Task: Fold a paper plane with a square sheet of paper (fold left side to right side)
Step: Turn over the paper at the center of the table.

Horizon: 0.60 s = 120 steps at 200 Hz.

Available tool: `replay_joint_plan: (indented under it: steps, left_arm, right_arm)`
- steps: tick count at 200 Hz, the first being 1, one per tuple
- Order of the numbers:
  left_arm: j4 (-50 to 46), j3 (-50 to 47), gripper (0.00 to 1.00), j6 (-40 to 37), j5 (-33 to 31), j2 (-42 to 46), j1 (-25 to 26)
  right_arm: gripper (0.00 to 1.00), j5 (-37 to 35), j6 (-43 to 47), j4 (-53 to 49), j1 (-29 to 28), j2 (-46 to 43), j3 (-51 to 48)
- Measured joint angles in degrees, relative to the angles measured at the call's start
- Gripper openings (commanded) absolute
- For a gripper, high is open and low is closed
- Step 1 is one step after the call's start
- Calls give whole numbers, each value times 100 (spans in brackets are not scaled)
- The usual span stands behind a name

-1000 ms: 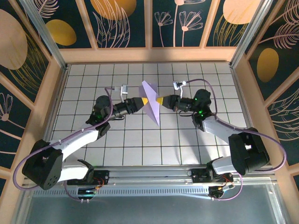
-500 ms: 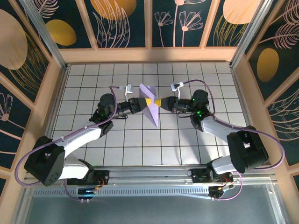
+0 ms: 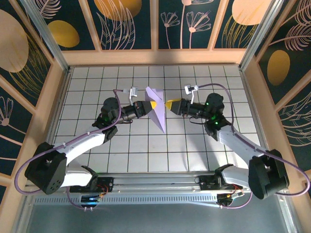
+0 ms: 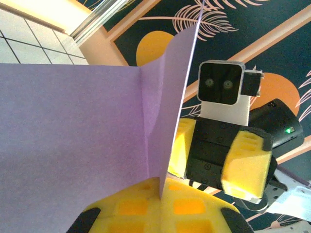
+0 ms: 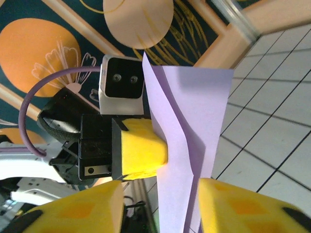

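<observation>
Right pincer (image 3: pixel 168 103) backed off; left pincer (image 3: pixel 152 105) clamps paper plane (image 3: pixel 158 116).

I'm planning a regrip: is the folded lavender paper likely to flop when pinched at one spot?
Probably not: pinched by the left gripper alone, the folded paper stands edge-up without drooping. Its creases likely stiffen it. Being thin, it probably dents easily.

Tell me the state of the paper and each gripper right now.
sheet of paper: creased, held upright on edge.
left gripper: shut on the sheet of paper.
right gripper: open, not clamping the sheet.
</observation>
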State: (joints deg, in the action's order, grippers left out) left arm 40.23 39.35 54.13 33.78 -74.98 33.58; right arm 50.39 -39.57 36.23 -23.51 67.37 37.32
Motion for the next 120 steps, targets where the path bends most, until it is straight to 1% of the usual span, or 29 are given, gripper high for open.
replay_joint_plan:
  steps: [19,38,50,70,102,120]
  left_arm:
    - [48,0,0,17,-20,7,20]
    - [94,2,0,20,-20,7,31]
    - [118,15,0,20,-20,7,44]
    - [131,76,0,22,-20,7,61]
    - [197,155,0,37,-20,2,118]
    - [243,197,0,46,-15,-28,162]
  right_arm:
    - [71,-160,155,-337,37,-302,-133]
    - [80,-236,199,-579,50,-498,-385]
    - [84,-240,177,-697,46,-608,-575]
    - [86,-234,81,-750,-22,-741,-824]
    - [86,-188,-190,-553,-326,-763,-1051]
    - [83,-155,-343,-249,-444,-669,-1071]
